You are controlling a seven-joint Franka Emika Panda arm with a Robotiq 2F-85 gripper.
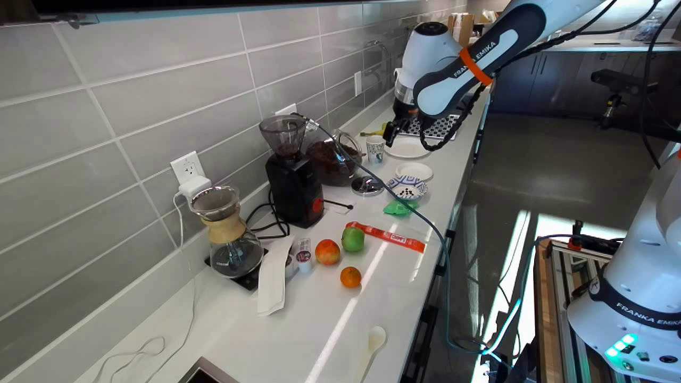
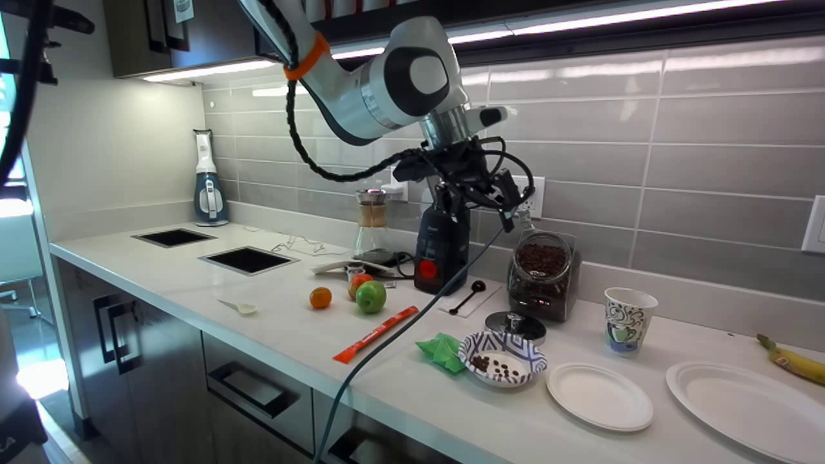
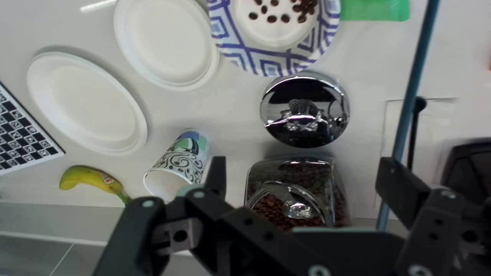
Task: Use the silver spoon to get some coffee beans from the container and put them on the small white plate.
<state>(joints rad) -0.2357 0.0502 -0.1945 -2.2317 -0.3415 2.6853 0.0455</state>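
Gripper [image 3: 305, 182] stands spread wide, empty. Center over the shiny piece [image 3: 298, 209], the round lid, avoiding the cable [image 3: 407, 111] at wrist-view three o'clock.

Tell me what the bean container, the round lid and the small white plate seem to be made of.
Bean container: clear, glossy glass or hard plastic; beans show through its walls.
Round lid: mirrored, probably polished metal or plated plastic; it throws sharp reflections.
Small white plate: matte, likely paper or molded fibre; no glare, pressed rim, though foam is possible.
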